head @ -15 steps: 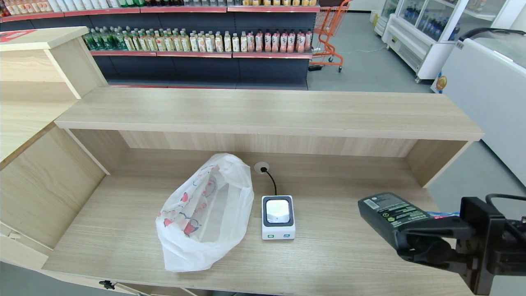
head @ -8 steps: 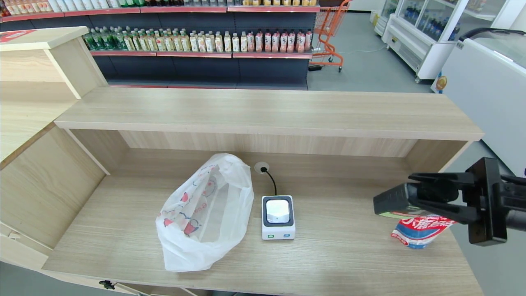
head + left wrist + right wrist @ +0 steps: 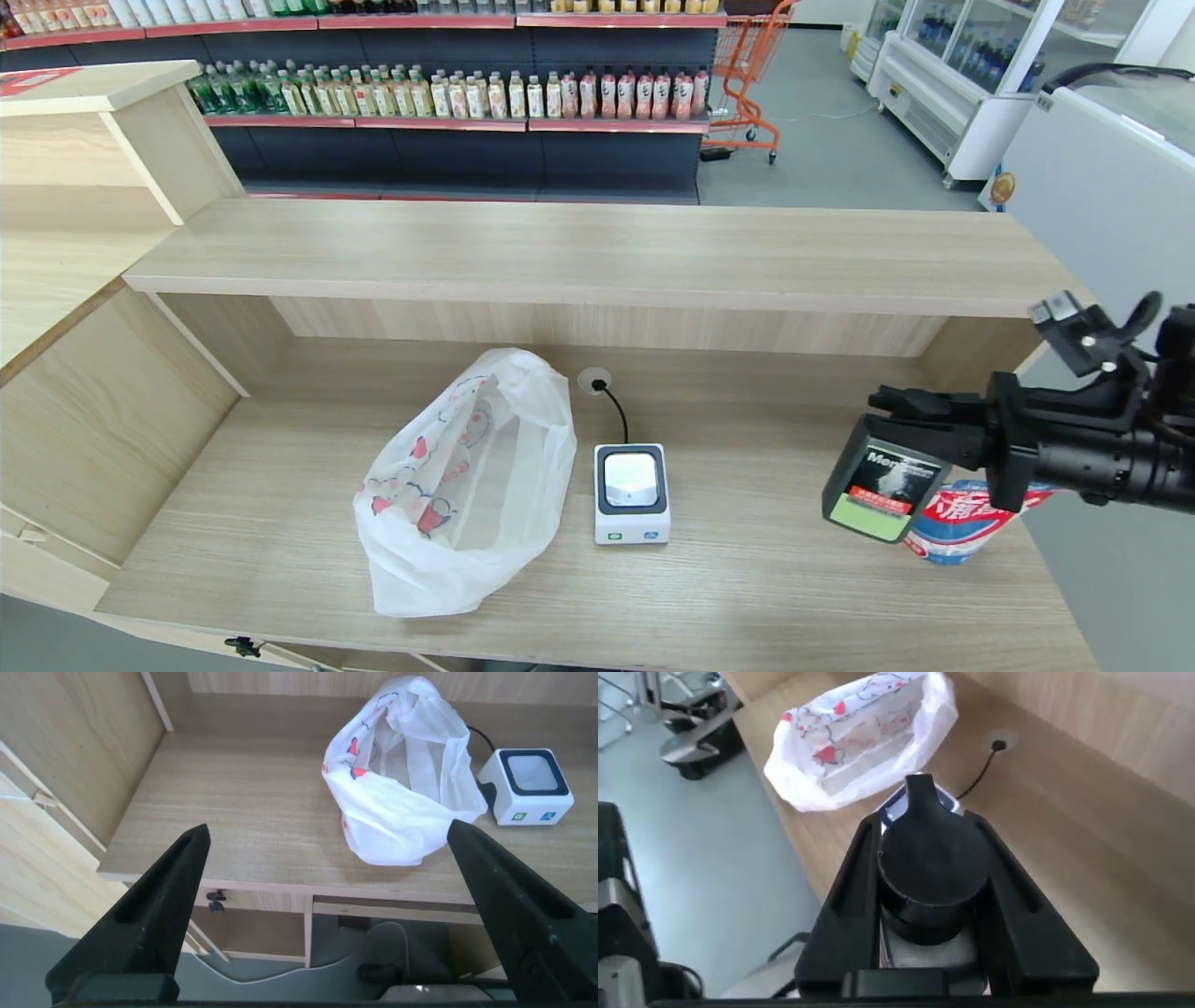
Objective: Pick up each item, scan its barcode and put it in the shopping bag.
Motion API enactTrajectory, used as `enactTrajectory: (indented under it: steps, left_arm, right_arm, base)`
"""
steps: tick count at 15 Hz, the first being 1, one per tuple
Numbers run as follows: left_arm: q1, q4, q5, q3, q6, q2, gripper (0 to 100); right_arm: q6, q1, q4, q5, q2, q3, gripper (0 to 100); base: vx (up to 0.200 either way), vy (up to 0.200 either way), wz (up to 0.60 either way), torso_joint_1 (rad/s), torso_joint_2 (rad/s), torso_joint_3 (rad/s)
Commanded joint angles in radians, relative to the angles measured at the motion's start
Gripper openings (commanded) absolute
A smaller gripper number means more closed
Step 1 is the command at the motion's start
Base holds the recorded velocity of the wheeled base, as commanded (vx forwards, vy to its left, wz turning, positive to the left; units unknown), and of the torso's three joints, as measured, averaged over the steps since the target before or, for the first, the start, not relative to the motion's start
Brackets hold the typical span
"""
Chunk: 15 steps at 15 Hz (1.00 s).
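Note:
My right gripper (image 3: 904, 422) is shut on a black bottle (image 3: 881, 482) with a red and green label, held above the right part of the wooden counter (image 3: 766, 579). In the right wrist view the bottle's black cap (image 3: 930, 863) sits between the fingers (image 3: 862, 873). A white scanner (image 3: 632, 492) stands mid-counter, well left of the bottle. Left of the scanner lies the white shopping bag (image 3: 467, 476), its mouth open. A blue, red and white packet (image 3: 966, 525) lies under my right arm. My left gripper (image 3: 327, 835) is open, held off the counter's front edge, short of the bag (image 3: 402, 775).
A raised wooden ledge (image 3: 607, 252) runs along the back of the counter, with side walls at both ends. The scanner's black cable (image 3: 616, 411) leads to a hole behind it. Store shelves of drinks (image 3: 448, 93) stand beyond.
My right wrist has turned with the bottle: its back label faced up a second ago, and its front label now faces me. The packet beneath has come into fuller view.

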Motion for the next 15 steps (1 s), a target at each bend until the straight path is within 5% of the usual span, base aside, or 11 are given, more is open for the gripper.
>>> enactTrajectory:
  steps: [1, 15]
  left_arm:
    - [0.000, 0.000, 0.000, 0.000, 0.000, 0.000, 100]
    - [0.000, 0.000, 0.000, 0.000, 0.000, 0.000, 100]
  right_arm:
    - [0.108, 0.137, -0.002, -0.029, 0.179, -0.100, 0]
    - [0.268, 0.383, -0.002, -0.214, 0.667, -0.571, 0]
  base:
    - [0.000, 0.000, 0.00, 0.000, 0.00, 0.000]
    - [0.000, 0.000, 0.00, 0.000, 0.00, 0.000]
